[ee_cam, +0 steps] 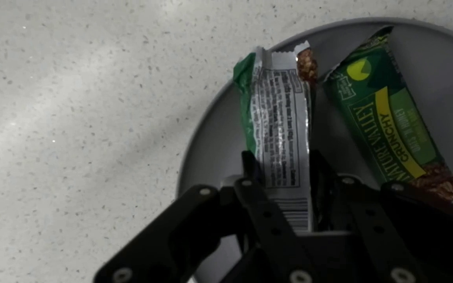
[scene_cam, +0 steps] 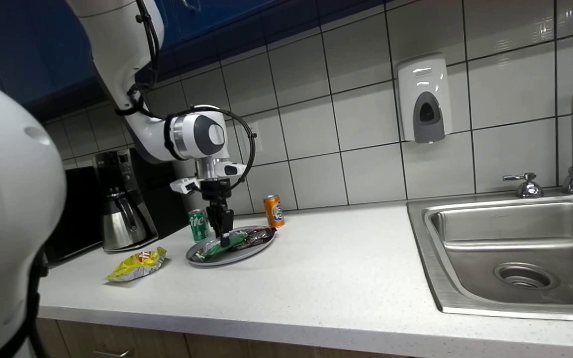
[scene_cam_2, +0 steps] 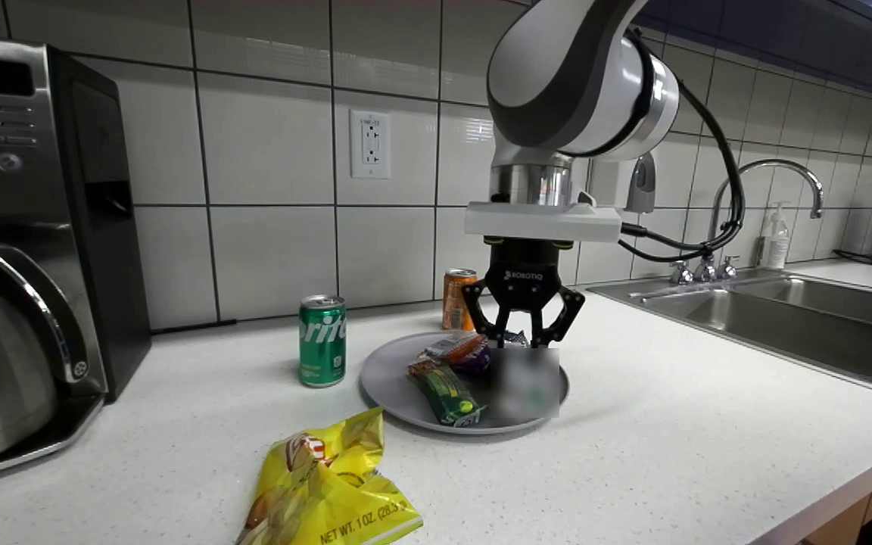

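I find my end effector pinching a silver-backed bar over the grey plate, beside a green Nature Valley bar; I cannot determine plate contact.

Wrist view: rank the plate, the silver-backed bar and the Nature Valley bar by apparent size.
1. Plate: largest, though cut off.
2. Silver-backed bar and Nature Valley bar: too alike to rank; gripper partly covers both.
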Controlling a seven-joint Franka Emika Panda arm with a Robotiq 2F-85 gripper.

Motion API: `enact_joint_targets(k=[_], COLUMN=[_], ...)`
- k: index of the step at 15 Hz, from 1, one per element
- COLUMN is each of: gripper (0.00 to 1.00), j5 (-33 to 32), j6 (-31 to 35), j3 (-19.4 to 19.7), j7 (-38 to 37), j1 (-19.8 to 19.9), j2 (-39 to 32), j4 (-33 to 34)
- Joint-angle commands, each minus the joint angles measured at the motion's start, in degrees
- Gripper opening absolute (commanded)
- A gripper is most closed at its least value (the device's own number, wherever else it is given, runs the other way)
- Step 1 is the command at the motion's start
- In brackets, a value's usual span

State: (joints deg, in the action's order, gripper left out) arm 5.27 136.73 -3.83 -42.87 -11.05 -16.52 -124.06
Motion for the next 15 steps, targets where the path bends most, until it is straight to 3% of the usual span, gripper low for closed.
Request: enact_joint_targets(k=[1, 15], gripper=[0.10, 0.10], j5=[0.3, 0.0], j6=[0.8, 2.3], j3=[0.7, 2.3], j7=[-3.0, -5.0], j1=[-0.2, 0.2], j2=[1.8, 0.5], j4=[-2.0, -3.2])
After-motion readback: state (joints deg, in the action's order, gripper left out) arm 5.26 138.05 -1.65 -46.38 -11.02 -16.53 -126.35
